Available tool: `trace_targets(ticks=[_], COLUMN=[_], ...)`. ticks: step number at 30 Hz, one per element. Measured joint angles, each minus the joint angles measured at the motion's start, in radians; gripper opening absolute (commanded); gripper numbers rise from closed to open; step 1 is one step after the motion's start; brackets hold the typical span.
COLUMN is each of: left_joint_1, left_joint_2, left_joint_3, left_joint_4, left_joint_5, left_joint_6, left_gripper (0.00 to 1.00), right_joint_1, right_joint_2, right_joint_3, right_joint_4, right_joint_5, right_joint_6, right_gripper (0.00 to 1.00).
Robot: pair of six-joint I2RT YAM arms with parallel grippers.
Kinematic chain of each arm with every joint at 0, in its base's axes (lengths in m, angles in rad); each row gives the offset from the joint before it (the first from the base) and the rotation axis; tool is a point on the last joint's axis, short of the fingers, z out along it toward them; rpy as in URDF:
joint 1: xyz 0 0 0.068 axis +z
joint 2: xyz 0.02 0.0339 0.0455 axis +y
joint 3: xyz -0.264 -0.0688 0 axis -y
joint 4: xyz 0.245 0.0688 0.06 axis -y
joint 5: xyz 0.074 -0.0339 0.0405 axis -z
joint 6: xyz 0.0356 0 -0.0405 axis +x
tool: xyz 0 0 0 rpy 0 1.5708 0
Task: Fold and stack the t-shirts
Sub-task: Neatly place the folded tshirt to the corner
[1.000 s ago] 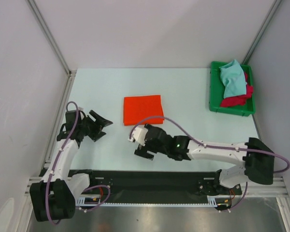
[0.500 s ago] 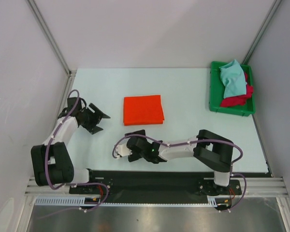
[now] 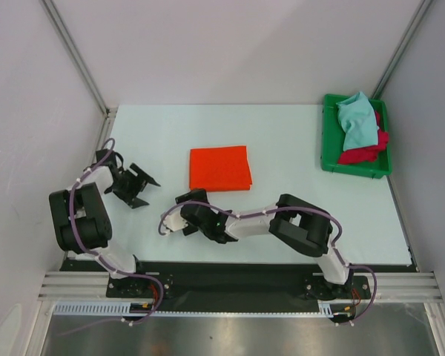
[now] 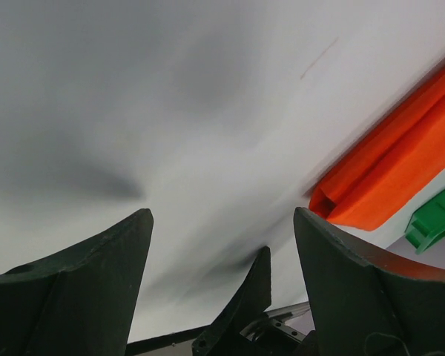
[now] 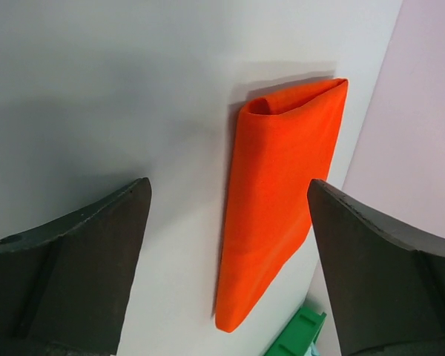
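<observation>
The orange t-shirt (image 3: 219, 167) lies folded into a neat rectangle on the table's middle. It also shows in the left wrist view (image 4: 400, 159) and in the right wrist view (image 5: 278, 193). The light teal t-shirt (image 3: 356, 120) lies crumpled on top of the crimson red t-shirt (image 3: 365, 151) in the green tray (image 3: 328, 141) at the far right. My left gripper (image 3: 142, 186) is open and empty, left of the orange shirt. My right gripper (image 3: 185, 213) is open and empty, just in front of the orange shirt.
White walls with metal posts (image 3: 74, 52) close the table in on three sides. The green tray's corner shows in the left wrist view (image 4: 434, 219) and in the right wrist view (image 5: 297, 334). The black base rail (image 3: 230, 278) runs along the near edge.
Both arms have come down toward the table. The right gripper has moved left and slightly farther out, the left gripper left toward the wall. The orange shirt has not moved.
</observation>
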Motion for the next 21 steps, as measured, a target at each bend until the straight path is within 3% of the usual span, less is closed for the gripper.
trace_targets(ticks=[10, 12, 15, 21], left_joint_1=[0.033, 0.036, 0.043, 0.047], left_joint_2=[0.053, 0.064, 0.070, 0.084], left_joint_3=[0.105, 0.119, 0.128, 0.128], left_joint_4=[0.008, 0.006, 0.004, 0.005], left_joint_5=[0.029, 0.032, 0.042, 0.062], left_joint_6=[0.025, 0.025, 0.024, 0.024], left_gripper=[0.84, 0.85, 0.85, 0.85], right_joint_1=[-0.053, -0.060, -0.069, -0.080], right_joint_2=[0.094, 0.109, 0.145, 0.171], right_joint_3=[0.079, 0.096, 0.138, 0.159], right_joint_4=[0.100, 0.106, 0.113, 0.114], right_joint_5=[0.020, 0.020, 0.021, 0.012], right_joint_6=[-0.052, -0.056, -0.064, -0.063], right_gripper=[0.91, 0.88, 0.74, 0.64])
